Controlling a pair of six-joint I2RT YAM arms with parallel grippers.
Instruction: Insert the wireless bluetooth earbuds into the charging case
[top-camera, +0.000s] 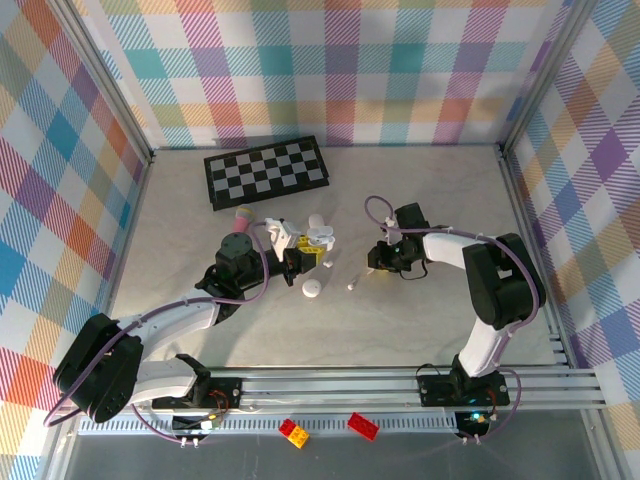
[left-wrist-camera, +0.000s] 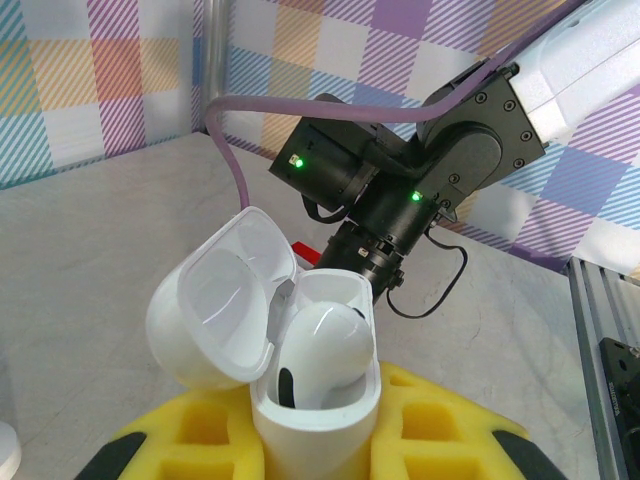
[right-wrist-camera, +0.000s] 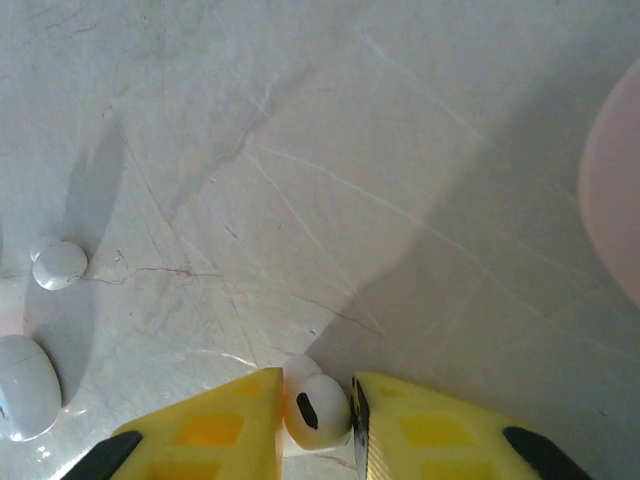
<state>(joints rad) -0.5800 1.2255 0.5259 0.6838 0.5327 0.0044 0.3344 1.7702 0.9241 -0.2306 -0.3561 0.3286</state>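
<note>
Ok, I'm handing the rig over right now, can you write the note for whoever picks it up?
Left gripper: jaws shut on the open charging case, lid up.
Right gripper: jaws closing on a second earbud that lies on the table, not yet lifted.
Elsewhere on the table: a loose earbud and a closed white case.
Done: one seated earbud sits in the open case.
Left: lift the second earbud and seat it next to the first, then probably close the lid.
</note>
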